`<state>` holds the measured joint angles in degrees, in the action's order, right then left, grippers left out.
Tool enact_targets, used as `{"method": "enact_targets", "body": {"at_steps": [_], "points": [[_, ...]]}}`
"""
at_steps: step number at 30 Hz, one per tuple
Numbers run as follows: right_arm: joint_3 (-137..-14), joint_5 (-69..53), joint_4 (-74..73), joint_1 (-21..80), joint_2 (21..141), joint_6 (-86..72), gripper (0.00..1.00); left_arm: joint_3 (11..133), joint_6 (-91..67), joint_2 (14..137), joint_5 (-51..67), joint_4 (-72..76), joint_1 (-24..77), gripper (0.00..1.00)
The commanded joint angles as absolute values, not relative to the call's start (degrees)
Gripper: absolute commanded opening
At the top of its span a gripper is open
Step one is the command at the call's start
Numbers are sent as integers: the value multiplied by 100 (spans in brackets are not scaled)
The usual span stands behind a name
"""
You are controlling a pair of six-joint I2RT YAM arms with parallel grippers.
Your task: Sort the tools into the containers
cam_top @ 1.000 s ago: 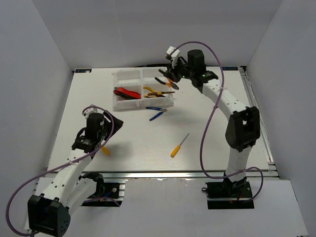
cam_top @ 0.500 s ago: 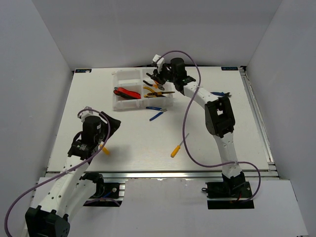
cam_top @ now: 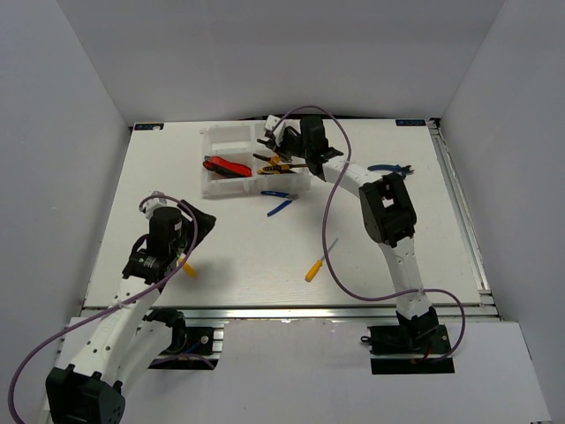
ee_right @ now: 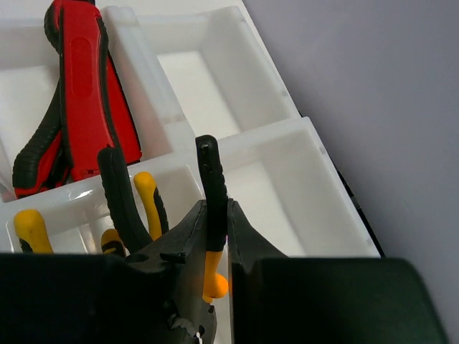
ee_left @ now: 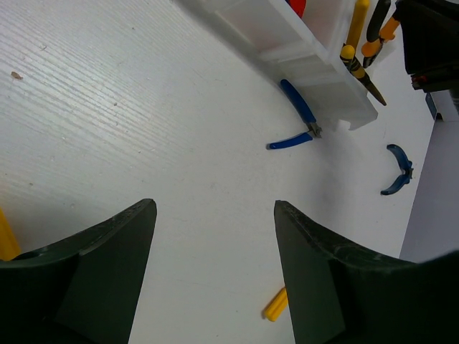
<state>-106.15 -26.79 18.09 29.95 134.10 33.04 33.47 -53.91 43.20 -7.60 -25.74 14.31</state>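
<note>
Orange-and-black pliers (ee_right: 208, 179), clamped by one handle in the nearly closed right fingers (ee_right: 251, 244), have swung in from beside the tray (cam_top: 229, 187) to hang over its compartments, so release seems next; the left fingers (ee_left: 107, 251) hover wide apart, empty.

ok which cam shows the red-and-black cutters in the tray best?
Right wrist: the red-and-black cutters are close and sharp, handles clear. Top external shows them small; left wrist catches only a red sliver at its top edge.
</note>
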Motion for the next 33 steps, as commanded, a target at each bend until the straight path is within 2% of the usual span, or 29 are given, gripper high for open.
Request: {"method": "enact_targets", "body": {"at_steps": [1, 2, 4, 5, 6, 8, 12, 13, 14, 16, 17, 18, 19, 20, 23, 24, 25, 26, 27, 29, 33], "points": [[-10705, -2532, 2347, 3015, 13385, 3665, 22, 3428, -5370, 4307, -826, -2610, 1397, 78], [-10696, -2462, 2355, 3006, 13377, 3665, 37, 3428, -5370, 4315, -826, -2619, 1397, 78], [-10496, -2443, 2443, 3006, 13185, 3560, 59, 3471, -5344, 4324, -844, -2628, 1397, 78], [-10372, -2461, 2504, 3006, 13079, 3525, 76, 3472, -5335, 4324, -844, -2637, 1389, 78], [-10232, -2478, 2627, 3006, 12843, 3516, 82, 3472, -5335, 4316, -852, -2637, 1397, 78], [-9924, -2531, 2672, 2997, 12622, 3376, 89, 3489, -5317, 4307, -931, -2663, 1397, 78], [-10071, -2470, 1787, 2997, 12017, 3252, 89, 3585, -5291, 4376, -1230, -2891, 1389, 78], [-10151, -2522, 1123, 2962, 11910, 3191, 89, 3629, -5265, 4420, -1317, -3057, 1397, 77], [-10386, -3105, 646, 2918, 11796, 3182, 89, 3726, -5247, 4456, -1475, -3119, 1389, 74], [-10616, -4091, -886, 2691, 11453, 3269, 89, 3831, -5168, 4552, -1643, -3365, 1397, 59], [-10478, -5053, -1210, 2594, 11287, 3287, 87, 3919, -5151, 4588, -1791, -3436, 1397, 47], [-10294, -5402, -1456, 2480, 10920, 3313, 84, 3963, -5124, 4631, -1854, -3593, 1397, 17], [-10048, -5605, -1659, 2452, 10725, 3331, 79, 4007, -5124, 4658, -1915, -3682, 1389, 3], [-9506, -5868, -2166, 2435, 10505, 3427, 77, 4051, -5124, 4693, -1986, -3778, 1397, 0], [-8617, -6072, -3432, 2435, 9679, 4665, 70, 4122, -5176, 4772, -2170, -4077, 1380, 0], [-8013, -6047, -3671, 2426, 9285, 4858, 69, 4105, -5212, 4799, -2267, -4174, 1380, 8], [-7702, -6021, -3839, 2426, 9090, 5156, 68, 4078, -5308, 4868, -2302, -4314, 1362, 37], [-7403, -5977, -3945, 2426, 8879, 5237, 69, 4035, -5343, 4913, -2311, -4359, 1354, 48], [-6826, -5916, -3998, 2426, 8468, 5282, 70, 3982, -5379, 4957, -2320, -4385, 1345, 55], [-6287, -5697, -3850, 2426, 8062, 5204, 88, 3859, -5414, 5097, -2259, -4342, 1292, 71], [-5626, -5458, -3638, 2303, 7331, 4922, 89, 3876, -5265, 5466, -2215, -4333, 1178, 75]]}}
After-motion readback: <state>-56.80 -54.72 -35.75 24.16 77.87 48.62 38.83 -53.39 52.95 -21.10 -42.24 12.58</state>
